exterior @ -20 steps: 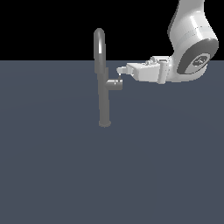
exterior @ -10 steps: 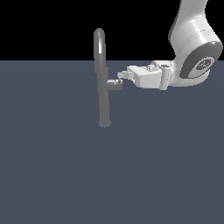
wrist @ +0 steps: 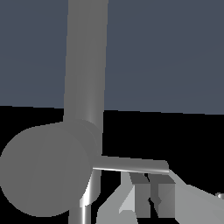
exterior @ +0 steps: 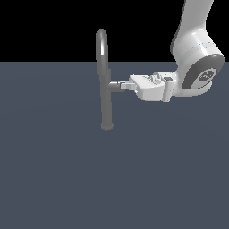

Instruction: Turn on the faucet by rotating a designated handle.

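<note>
Faucet point(exterior: 105, 89) handle point(exterior: 117, 86), rigid slick metal, likely best pushed at its thin rod lever point(wrist: 131, 165); pincer point(exterior: 132, 83) alongside, grip state unclear.

A glossy white robot arm point(exterior: 192, 42) fills the upper right of the exterior frame, its rounded joint capped by a dark grey disc with a pale marking. A boxy white gripper point(exterior: 129, 84) with grey recesses sits at centre; the wrist view's lower right shows pale grey, blocky fingers point(wrist: 159, 194).
</note>
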`<state>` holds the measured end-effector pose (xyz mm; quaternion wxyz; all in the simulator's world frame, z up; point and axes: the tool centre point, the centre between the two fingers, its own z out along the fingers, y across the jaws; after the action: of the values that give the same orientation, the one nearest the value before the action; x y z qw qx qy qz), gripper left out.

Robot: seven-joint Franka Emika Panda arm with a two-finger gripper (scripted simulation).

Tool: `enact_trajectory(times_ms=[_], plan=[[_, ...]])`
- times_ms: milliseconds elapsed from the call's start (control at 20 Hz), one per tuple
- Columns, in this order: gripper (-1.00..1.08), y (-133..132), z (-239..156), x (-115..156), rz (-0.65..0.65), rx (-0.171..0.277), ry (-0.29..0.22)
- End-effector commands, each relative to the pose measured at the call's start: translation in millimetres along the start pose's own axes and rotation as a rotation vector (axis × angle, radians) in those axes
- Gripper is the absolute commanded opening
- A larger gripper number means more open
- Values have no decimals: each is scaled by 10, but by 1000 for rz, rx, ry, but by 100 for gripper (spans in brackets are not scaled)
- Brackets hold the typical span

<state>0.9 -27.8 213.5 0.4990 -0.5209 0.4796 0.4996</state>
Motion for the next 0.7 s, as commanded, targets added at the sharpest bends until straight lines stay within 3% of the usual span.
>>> enact_trajectory(times_ms=[0, 50, 600, 650], plan=[[-100, 100, -1, 296, 42, 4, -3], [-100, 11, 0, 45, 3, 0, -1], [-100, -36, 0, 584, 42, 4, -3], [-100, -130, -5, 191, -21, -9, -7]])
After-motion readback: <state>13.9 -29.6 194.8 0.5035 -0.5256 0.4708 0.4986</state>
